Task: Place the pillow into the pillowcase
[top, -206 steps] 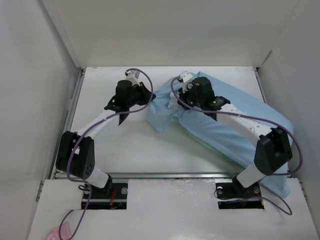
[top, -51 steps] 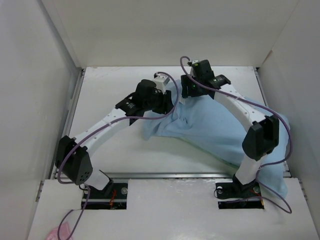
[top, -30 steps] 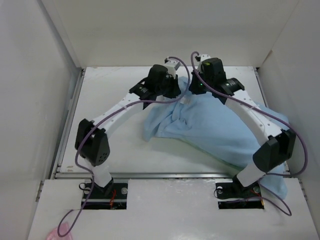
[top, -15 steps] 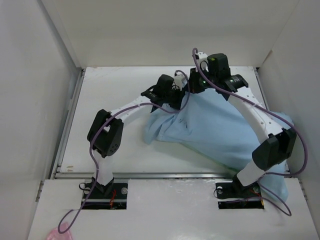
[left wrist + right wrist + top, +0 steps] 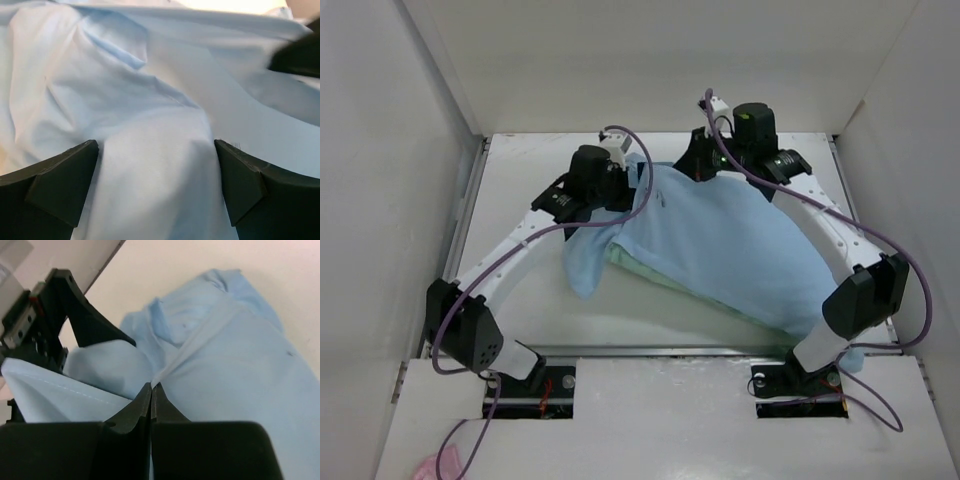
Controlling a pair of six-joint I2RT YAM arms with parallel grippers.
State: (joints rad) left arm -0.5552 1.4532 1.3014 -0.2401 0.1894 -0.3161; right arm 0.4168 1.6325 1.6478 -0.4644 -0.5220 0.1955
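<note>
**Pillowcase** (image 5: 740, 245): light blue, wrinkled cloth. It lies slantwise on the bench (image 5: 520, 300), from the far middle to the near right corner, where its end drops over the near edge. The middle is raised and plump. A pale green strip shows along its near-left border. A loose flap trails from the far-left part toward the bench centre.

**Left claw** (image 5: 156, 147): wide. Its fingers (image 5: 60, 185) stand well apart, and a swell of the blue cloth fills the gap and reaches both of them. It sits at the far-left border of the pillowcase, near the far edge of the bench and left of the middle.

**Right claw** (image 5: 151, 390): narrow, its tips pressed together on a thin ridge of the pillowcase. It stands at the far end of the cloth, near the far edge and just right of the middle. In its wrist view the black body of the left claw shows close by, with bunched cloth between the two.

**Cables** (image 5: 638, 165): purple, one looping over each wrist and running down each arm.

**Pink scrap** (image 5: 428, 468): lies on the ledge before the near left corner, well apart from the pillowcase.
</note>
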